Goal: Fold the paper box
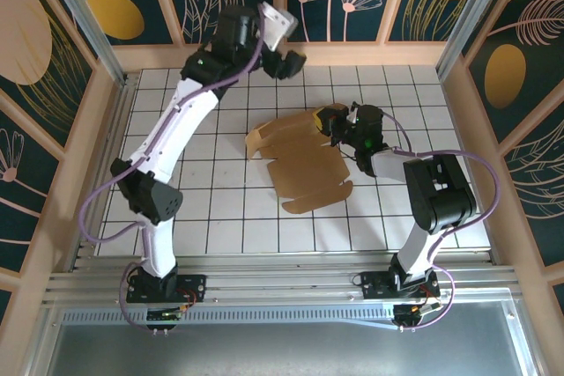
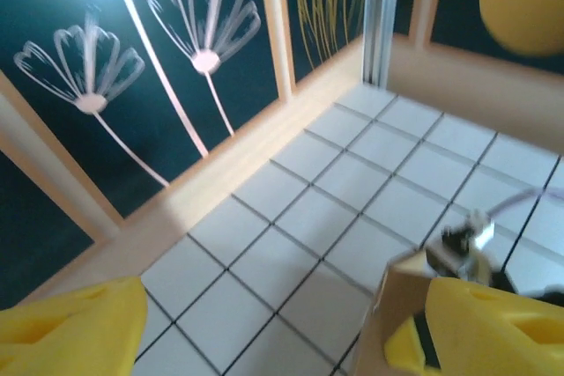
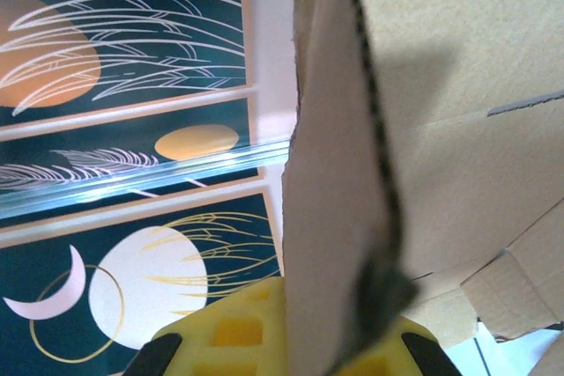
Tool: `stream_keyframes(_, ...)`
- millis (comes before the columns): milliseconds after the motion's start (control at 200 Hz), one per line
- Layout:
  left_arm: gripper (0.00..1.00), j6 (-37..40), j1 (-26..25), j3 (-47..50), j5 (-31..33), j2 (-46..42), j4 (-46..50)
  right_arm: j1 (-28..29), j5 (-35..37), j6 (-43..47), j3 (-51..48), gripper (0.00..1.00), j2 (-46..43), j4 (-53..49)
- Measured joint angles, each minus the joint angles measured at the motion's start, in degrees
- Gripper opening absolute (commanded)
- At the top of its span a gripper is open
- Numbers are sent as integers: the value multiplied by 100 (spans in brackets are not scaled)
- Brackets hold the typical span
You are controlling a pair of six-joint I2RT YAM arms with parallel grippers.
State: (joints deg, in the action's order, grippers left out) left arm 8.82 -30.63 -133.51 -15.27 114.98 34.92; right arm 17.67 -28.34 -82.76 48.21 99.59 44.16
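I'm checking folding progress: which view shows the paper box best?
Top external: the whole paper box lies there, mostly flat, one far flap pinched by the right gripper. Right wrist gives that pinched edge close up; left wrist catches a brown corner.

Overhead looking down, left wrist facing back wall [image 2: 132,85], right wrist close on shared paper box [image 3: 458,85]

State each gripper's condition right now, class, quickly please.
Left gripper: open, holding nothing.
Right gripper: closed on the paper box.
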Motion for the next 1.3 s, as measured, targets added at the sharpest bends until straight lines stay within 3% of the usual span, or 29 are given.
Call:
stream_keyframes(145, 80, -605, 144, -387, -404, 774, 675, 2, 28, 350, 79, 9, 0, -175)
stream_keyframes(360, 87, -903, 192, 831, -935, 1290, 975, 35, 116, 793, 192, 9, 0, -376)
stream_keyframes(481, 87, -901, 192, 922, -1235, 1292, 1003, 46, 131, 925, 234, 9, 2, -424)
stream_keyframes(826, 77, -804, 192, 901, -1241, 1453, 992, 55, 157, 1134, 398, 12, 2, -717)
stream_keyframes(946, 68, -758, 192, 903, -1237, 1532, 986, 68, 192, 1193, 413, 14, 26, -787)
stream_keyframes(1026, 63, -734, 192, 903, -1244, 1550, 979, 79, 216, 1198, 417, 17, 33, -817)
stream_keyframes(1301, 61, -697, 192, 1187, -1316, 1561, 721, 109, 299, 1316, 417, 36, -9, -1119)
